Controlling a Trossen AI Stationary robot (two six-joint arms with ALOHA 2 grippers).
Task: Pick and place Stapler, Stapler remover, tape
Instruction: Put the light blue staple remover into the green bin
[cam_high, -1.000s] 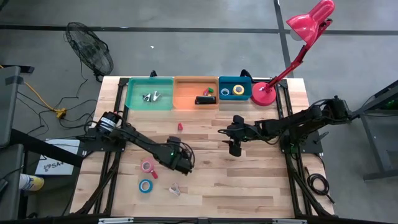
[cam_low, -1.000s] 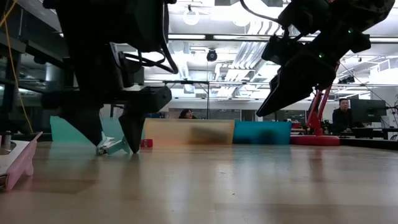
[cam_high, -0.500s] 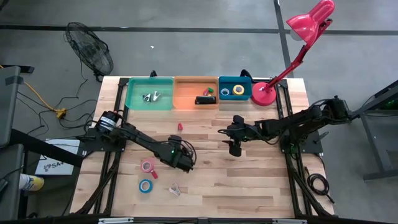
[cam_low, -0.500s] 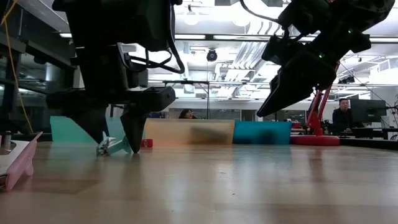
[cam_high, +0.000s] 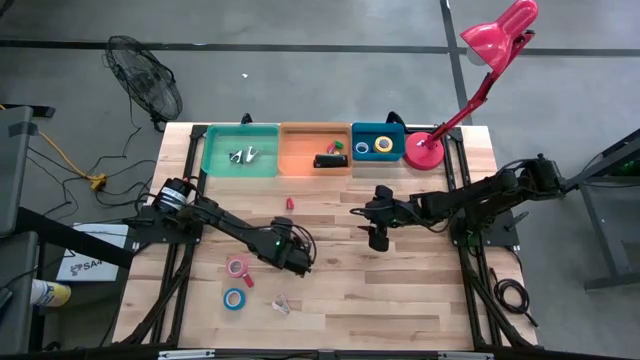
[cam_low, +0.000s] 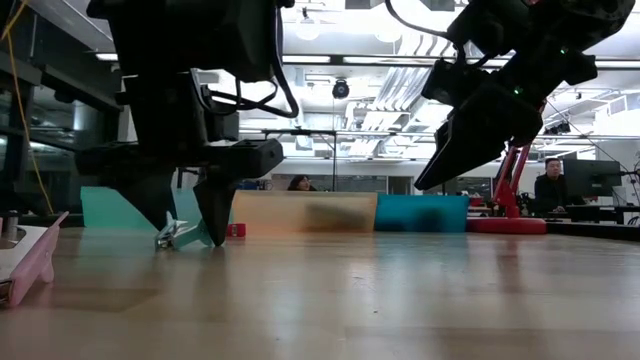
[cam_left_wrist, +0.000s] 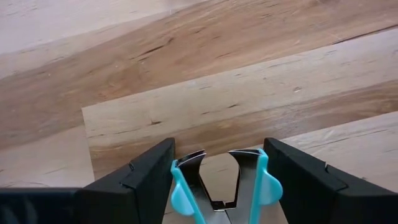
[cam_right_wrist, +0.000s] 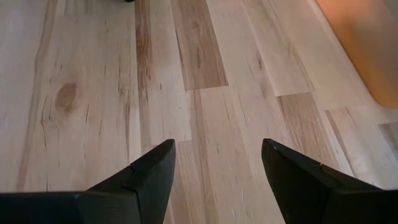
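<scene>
Since 1 s earlier the left tool (cam_high: 296, 262) had narrowed and lowered slightly; its 2 fingers (cam_left_wrist: 140, 180) sat against a teal-handled staple remover (cam_left_wrist: 217, 186), gripping it just above the bench (cam_high: 400, 290). The right tool (cam_right_wrist: 214, 168) had not moved: open, empty, mid-bench. Counts: 3 trays; 2 tape rolls (cam_high: 238, 266) on the bench, 2 in the blue tray (cam_high: 378, 145); 1 stapler (cam_high: 326, 161) in the orange tray (cam_high: 315, 149). Light wood planks; open office behind.

Three trays (cam_high: 240, 150), four tape rolls (cam_high: 238, 266), one stapler (cam_high: 328, 160).
</scene>
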